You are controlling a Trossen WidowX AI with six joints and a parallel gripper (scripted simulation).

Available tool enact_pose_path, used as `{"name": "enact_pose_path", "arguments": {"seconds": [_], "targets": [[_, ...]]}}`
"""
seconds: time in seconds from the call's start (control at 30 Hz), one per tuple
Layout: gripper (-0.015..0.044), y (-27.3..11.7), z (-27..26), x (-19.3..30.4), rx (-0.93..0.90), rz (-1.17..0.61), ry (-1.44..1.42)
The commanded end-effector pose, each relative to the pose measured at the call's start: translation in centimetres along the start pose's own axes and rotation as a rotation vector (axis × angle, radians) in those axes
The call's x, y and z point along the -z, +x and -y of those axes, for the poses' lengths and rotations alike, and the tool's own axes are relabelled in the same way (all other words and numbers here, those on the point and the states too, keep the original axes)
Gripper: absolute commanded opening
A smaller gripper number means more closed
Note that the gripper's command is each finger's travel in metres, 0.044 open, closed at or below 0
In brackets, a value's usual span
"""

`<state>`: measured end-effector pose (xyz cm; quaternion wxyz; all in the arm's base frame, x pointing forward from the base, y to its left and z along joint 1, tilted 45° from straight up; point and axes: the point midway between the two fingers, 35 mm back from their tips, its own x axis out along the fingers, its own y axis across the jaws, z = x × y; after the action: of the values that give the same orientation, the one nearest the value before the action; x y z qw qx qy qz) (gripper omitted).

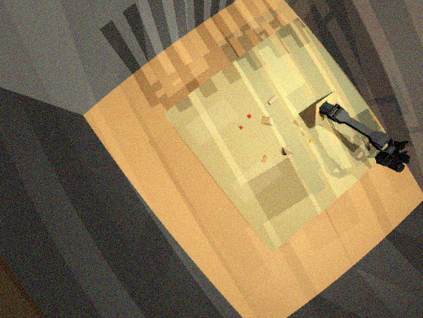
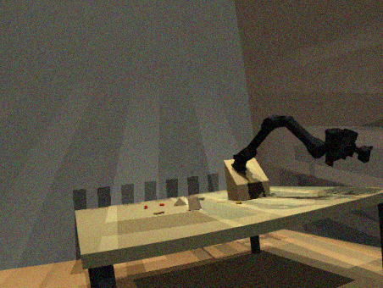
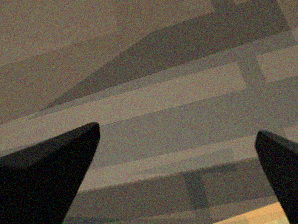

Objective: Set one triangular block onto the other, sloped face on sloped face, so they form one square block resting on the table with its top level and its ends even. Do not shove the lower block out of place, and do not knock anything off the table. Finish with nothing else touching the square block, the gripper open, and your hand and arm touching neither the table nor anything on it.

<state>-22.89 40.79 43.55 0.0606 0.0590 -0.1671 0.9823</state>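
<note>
Two small tan triangular blocks lie apart on the table. One block lies near the middle, and the other block is a short way from it. Neither touches the other. My gripper is open and empty. It hangs high in the air past the table's edge, far from both blocks. In the wrist view only the two dark fingertips show, with a striped wall and a bit of floor behind them.
The arm's base stands on a large tan wedge on the table. Two small red bits, a yellow bit and two small tan pieces lie around the blocks.
</note>
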Motion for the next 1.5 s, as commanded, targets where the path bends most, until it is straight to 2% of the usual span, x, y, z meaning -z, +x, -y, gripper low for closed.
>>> {"name": "enact_pose_path", "arguments": {"seconds": [0.0,0.4,0.77,1.1,1.47], "targets": [[0.0440,-4.3,3.3,1.1,0.140,-0.049,0.025],[0.0440,-18.4,9.8,3.1,0.526,-0.169,0.099],[0.0440,-33.1,11.6,3.9,0.886,-0.260,0.173],[0.0440,-47.1,9.3,4.5,1.229,-0.324,0.281],[0.0440,-61.8,2.3,6.0,1.622,-0.352,0.495]]}}
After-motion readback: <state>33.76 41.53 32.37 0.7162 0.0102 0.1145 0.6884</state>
